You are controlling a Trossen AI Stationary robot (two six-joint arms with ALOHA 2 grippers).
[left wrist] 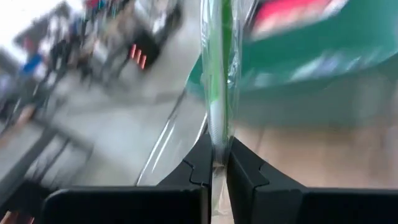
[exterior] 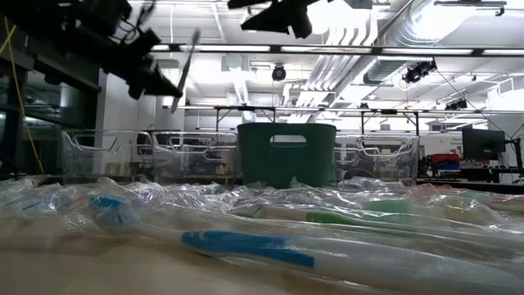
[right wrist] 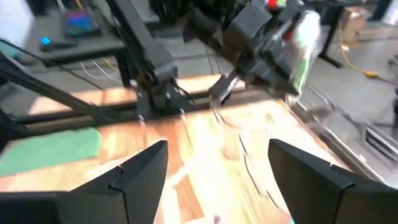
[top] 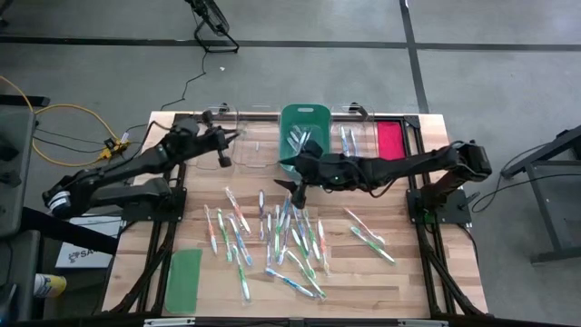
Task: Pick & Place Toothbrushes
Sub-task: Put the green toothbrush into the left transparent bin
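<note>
1. Far left, we find the left gripper (top: 227,136) raised off the table, jaws clamped on a green-accented toothbrush (left wrist: 217,93) in its clear wrapper; the handle runs straight out from between the fingertips (left wrist: 242,171).
2. Just ahead of those jaws we see the clear bins (top: 238,132) at the table's far edge, and the held brush points toward them.
3. Below and to the left of that grip lies a green lid (top: 184,279), flat on the wooden table (top: 408,263), well apart from the jaws.
4. In the middle, the loose toothbrushes (top: 277,238) lie scattered across the wood, most of them just under and forward of the right arm's jaws.
5. A green bin (top: 304,127) stands beside the right gripper, with a few brushes already inside.
6. We see the right gripper (top: 298,177) hovering with its jaws spread wide apart, nothing between them.
7. Far right, a red-pink lid (top: 389,139) lies behind that arm.
</note>
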